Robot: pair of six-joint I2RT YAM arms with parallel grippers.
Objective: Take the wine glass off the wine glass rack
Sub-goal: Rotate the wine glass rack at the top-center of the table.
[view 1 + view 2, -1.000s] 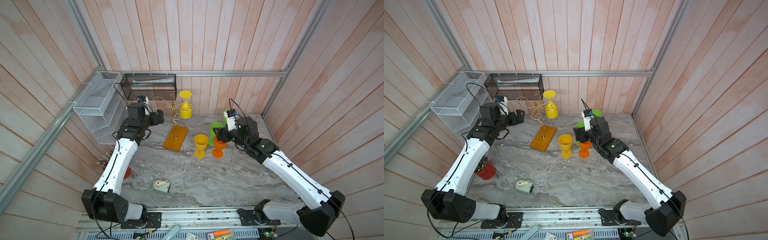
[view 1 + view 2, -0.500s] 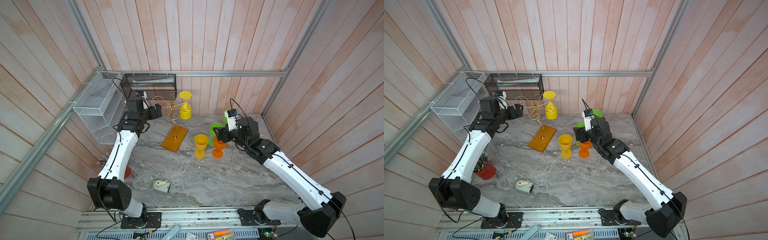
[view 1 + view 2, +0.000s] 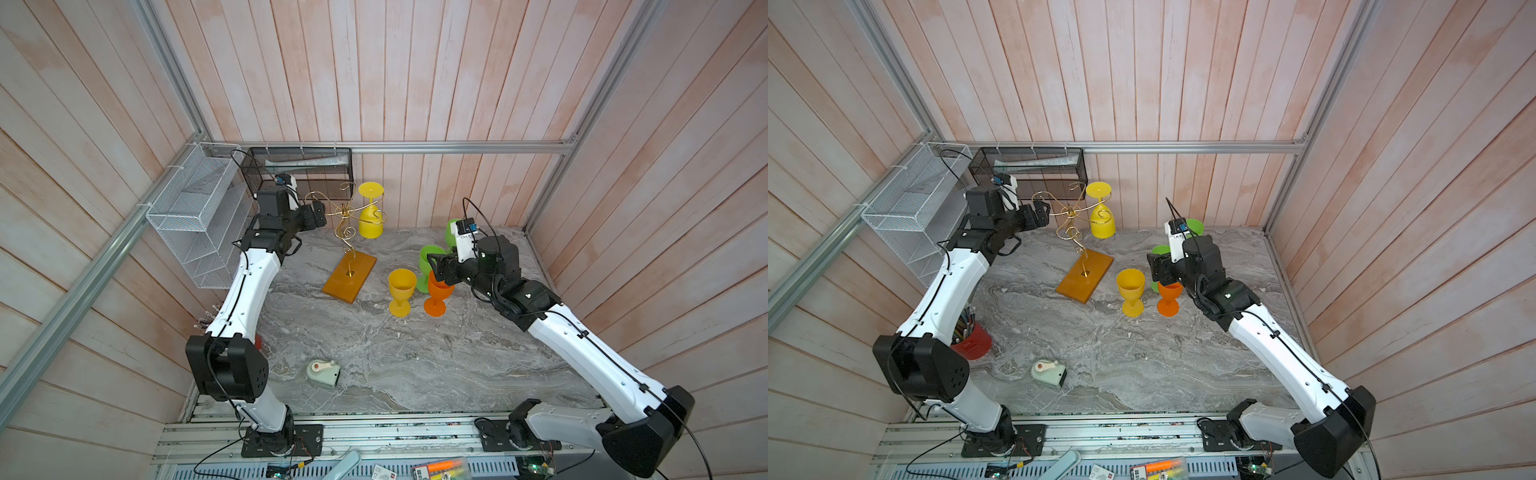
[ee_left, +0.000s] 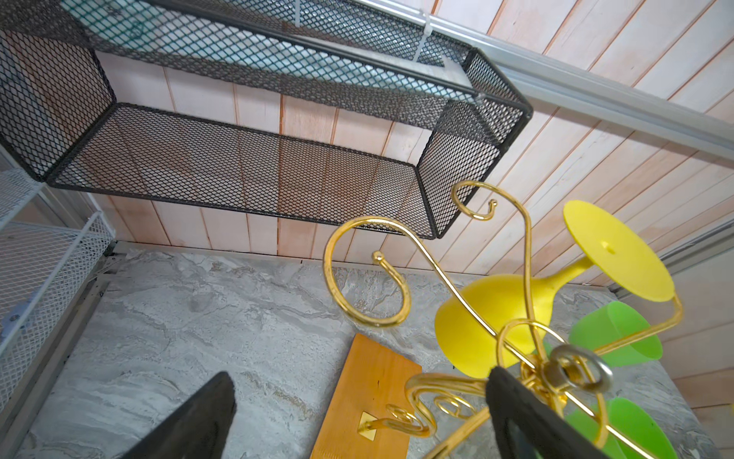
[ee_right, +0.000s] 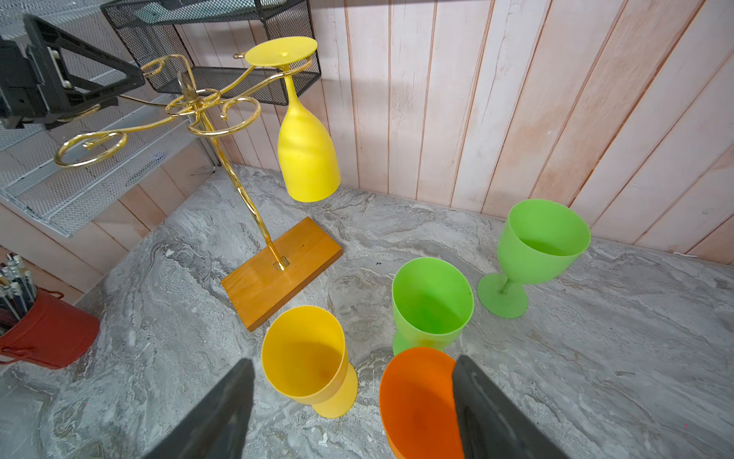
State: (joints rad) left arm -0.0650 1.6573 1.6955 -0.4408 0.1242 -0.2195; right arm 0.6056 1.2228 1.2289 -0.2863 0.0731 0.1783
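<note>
Yellow wine glass [image 3: 370, 220] is seen hung upside down by its foot on a scroll arm of the wine glass rack [image 3: 345, 284], at the back of the marbled table [image 3: 415, 365], close to the plank wall; its bowl is kept clear of the tabletop. The rack's orange-brown base is laid flat on the table. Left gripper [image 3: 321, 215] is held at the height of the scroll arms, on the side of the rack away from the wine glass, jaws spread wide, nothing clamped. In the left wrist view one finger [image 4: 516, 413] is overlapped with the rack's hub; contact cannot be told. Right gripper [image 3: 438, 270] is held over the standing glasses, jaws apart, nothing gripped. Orange glass [image 3: 436, 297] is found just under it, amber glass [image 3: 401, 291] just beside, two green glasses [image 5: 431, 302] [image 5: 540, 246] behind. Black mesh basket [image 3: 303, 166] and white wire shelf [image 3: 195, 216] are fixed to the walls behind the left arm. Red pot [image 3: 973, 343] of pens is placed by that arm.
</note>
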